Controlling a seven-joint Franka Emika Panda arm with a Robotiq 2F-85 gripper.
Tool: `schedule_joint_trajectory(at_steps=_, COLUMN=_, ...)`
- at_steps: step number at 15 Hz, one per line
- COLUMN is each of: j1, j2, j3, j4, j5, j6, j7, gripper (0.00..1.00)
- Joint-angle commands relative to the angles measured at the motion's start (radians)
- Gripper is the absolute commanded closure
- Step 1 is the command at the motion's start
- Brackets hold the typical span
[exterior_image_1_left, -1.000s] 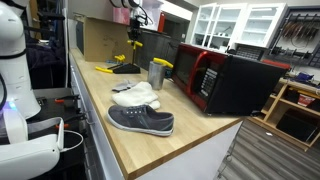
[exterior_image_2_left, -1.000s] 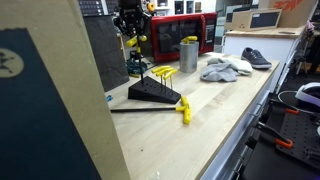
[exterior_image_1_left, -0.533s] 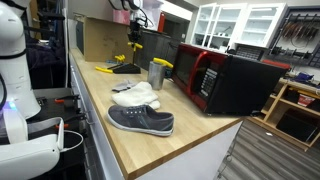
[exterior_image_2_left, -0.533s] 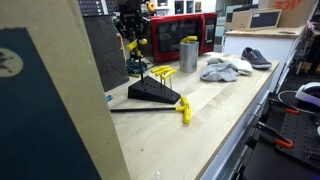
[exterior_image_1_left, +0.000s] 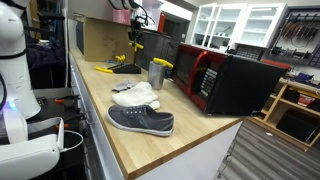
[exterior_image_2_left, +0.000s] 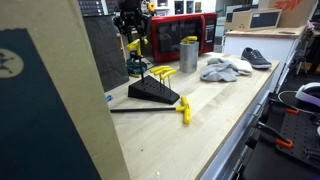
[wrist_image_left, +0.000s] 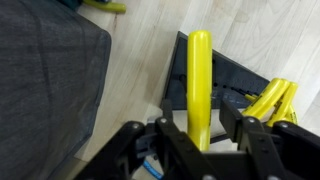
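Hovering over a workshop's wooden counter (exterior_image_1_left: 165, 150), the gripper (wrist_image_left: 201, 138) straddles a yellow-handled tool (wrist_image_left: 200, 70) — jaws slightly apart.

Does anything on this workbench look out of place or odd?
Two things. One yellow-handled tool lies loose on the bench beside the black stand, while others rest on it. And a grey shoe sits beside a crumpled cloth, odd among tools.

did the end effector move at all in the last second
No. In both exterior views the end effector hangs at the same spot, judged against the cardboard box and the red microwave.
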Motion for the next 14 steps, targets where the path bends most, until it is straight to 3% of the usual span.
schedule_joint_trajectory(at_steps=1, j1=0.007, j2=-0.042, j3=-0.011, j4=-0.025, j5=-0.033, j6=0.019, j7=0.046, gripper=0.15)
schedule_joint_trajectory(at_steps=3, j1=0.005, j2=-0.054, j3=-0.009, j4=-0.024, j5=-0.042, j6=0.016, j7=0.052, gripper=0.01)
schedule_joint_trajectory(at_steps=4, j1=0.0, j2=-0.063, j3=-0.006, j4=-0.023, j5=-0.038, j6=0.009, j7=0.034, gripper=0.0)
schedule_joint_trajectory(at_steps=8, j1=-0.022, j2=-0.113, j3=-0.002, j4=-0.033, j5=-0.012, j6=-0.018, j7=-0.016, gripper=0.0)
schedule_joint_trajectory(at_steps=14, j1=-0.097, j2=-0.202, j3=0.002, j4=-0.102, j5=0.081, j6=-0.003, j7=-0.251, gripper=0.0)
